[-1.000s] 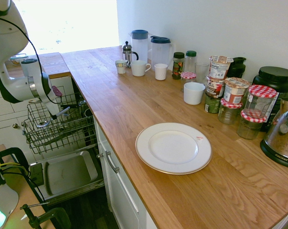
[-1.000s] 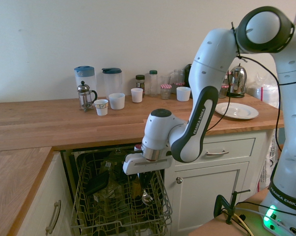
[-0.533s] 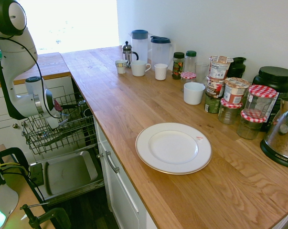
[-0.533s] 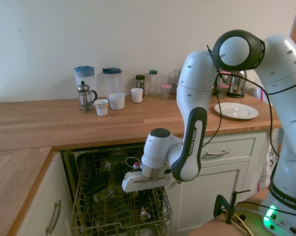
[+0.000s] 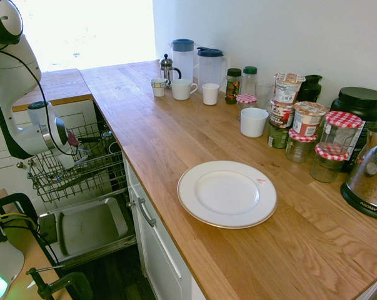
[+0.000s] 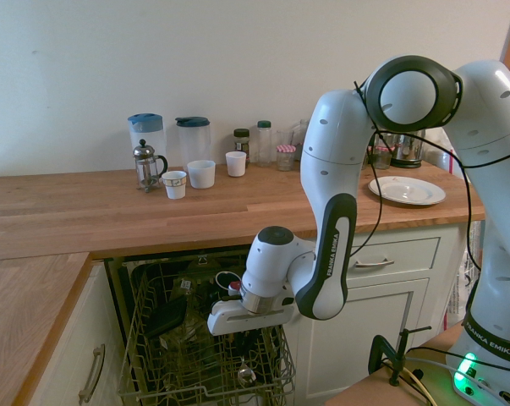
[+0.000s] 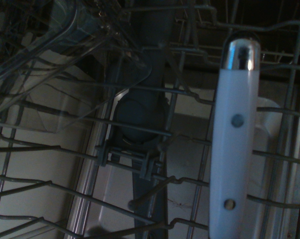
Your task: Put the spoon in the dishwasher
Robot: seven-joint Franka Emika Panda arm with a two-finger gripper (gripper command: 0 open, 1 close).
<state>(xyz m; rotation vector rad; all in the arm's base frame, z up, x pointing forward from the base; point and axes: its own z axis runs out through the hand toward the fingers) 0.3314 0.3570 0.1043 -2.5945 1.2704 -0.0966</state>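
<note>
- The white robot arm bends low beside the wooden counter [image 5: 169, 134], its hand dipped steeply into the pulled-out wire rack [image 6: 149, 355] of the dishwasher [image 5: 88, 228].
- The gripper [image 6: 240, 337] sits among the rack's wires with its jaws closed on the spoon [image 6: 244, 372], whose shiny end hangs just below the hand, inside the rack.
- From the wrist view, the spoon [image 7: 237, 139] shows as a pale riveted handle with a bright metal tip, reaching out over the rack's wires and the grey floor beneath.
- A clear plastic container [image 7: 65, 50] lies tilted in the rack close by; whether it touches the spoon cannot be told.
- The dishwasher's door [image 5: 91, 225] is dropped open, its grey inner panel facing up below the rack.
- On the counter, well apart from the arm, a white plate [image 5: 227, 194] sits bare of cutlery, with jars, cups and two blue-lidded jugs ranged along the wall.
</note>
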